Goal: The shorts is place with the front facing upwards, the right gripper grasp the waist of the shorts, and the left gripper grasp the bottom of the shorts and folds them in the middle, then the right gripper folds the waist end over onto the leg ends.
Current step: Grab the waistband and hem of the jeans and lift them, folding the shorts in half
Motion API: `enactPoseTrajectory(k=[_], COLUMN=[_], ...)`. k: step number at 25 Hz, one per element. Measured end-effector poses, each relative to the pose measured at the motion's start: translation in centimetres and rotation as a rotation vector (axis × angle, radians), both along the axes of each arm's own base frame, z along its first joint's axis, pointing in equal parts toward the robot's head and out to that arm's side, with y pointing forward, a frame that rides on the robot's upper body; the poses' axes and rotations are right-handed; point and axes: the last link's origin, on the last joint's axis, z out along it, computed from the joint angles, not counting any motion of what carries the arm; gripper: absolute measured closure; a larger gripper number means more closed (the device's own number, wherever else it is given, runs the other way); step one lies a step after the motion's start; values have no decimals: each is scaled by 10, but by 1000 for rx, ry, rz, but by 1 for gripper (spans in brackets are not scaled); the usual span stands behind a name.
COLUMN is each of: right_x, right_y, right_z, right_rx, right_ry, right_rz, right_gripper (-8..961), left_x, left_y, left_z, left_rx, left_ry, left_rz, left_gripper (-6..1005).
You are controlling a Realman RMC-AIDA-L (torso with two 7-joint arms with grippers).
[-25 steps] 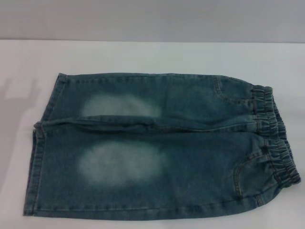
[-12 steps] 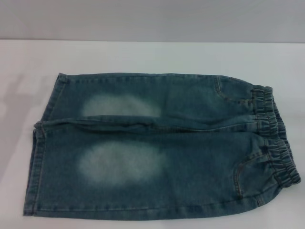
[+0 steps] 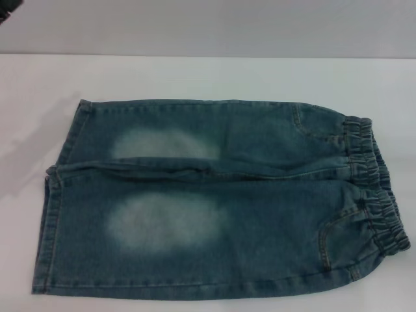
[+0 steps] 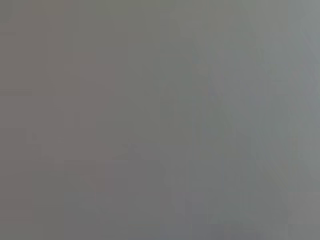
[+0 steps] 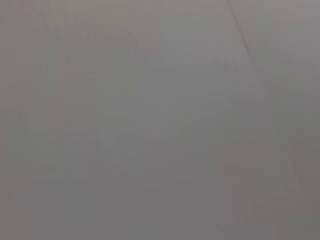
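The blue-green denim shorts [image 3: 260,214] lie flat on the white table [image 3: 195,75], front up, with two pale faded patches on the thighs. Its gathered elastic waist [image 3: 377,188] points to the right. The bottom of the shorts, the two straight leg ends [image 3: 55,195], lies at the left. A dark piece of the left gripper [image 3: 5,9] pokes in at the top left corner of the head view, far from the shorts. The right gripper is out of view. Both wrist views show only plain grey.
A grey wall [image 3: 208,26] rises behind the table's far edge. A soft shadow [image 3: 32,149] falls on the table left of the leg hems. The near hem and the waistband reach almost to the edges of the head view.
A dark piece of the left gripper has come into the top left corner, and the shadow on the table at the left has grown. The shorts have not moved.
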Motion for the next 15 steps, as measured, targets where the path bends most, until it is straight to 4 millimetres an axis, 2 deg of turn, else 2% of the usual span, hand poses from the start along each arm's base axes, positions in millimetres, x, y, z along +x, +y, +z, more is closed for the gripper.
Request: enactPoseTrajectory(k=[3,4,7,10,14,15], right_x=[5,6,10,11,12,12], right_y=[-1,-1,-1,-1,0,1], right_z=[-1,-2,-2,-2,-1,-1], right_rx=[-10,-14,-25,-30,-34,-37], right_ry=[12,14,18,18,14,12], right_rz=[-29,-35,-56,-64,-66,-68], right_gripper=[230,230,230,230,229,228], left_x=[2,7,8,11,11,9], left_y=[1,0,-5,-14,-16,-26], left_z=[6,19,29,32,32,30], left_rx=[-78,-226,-388,-540,-576,-720], left_ry=[22,50,80,120,131,159], left_rz=[-12,-18,8,18,22,67], left_gripper=[227,228,230,233,236,236])
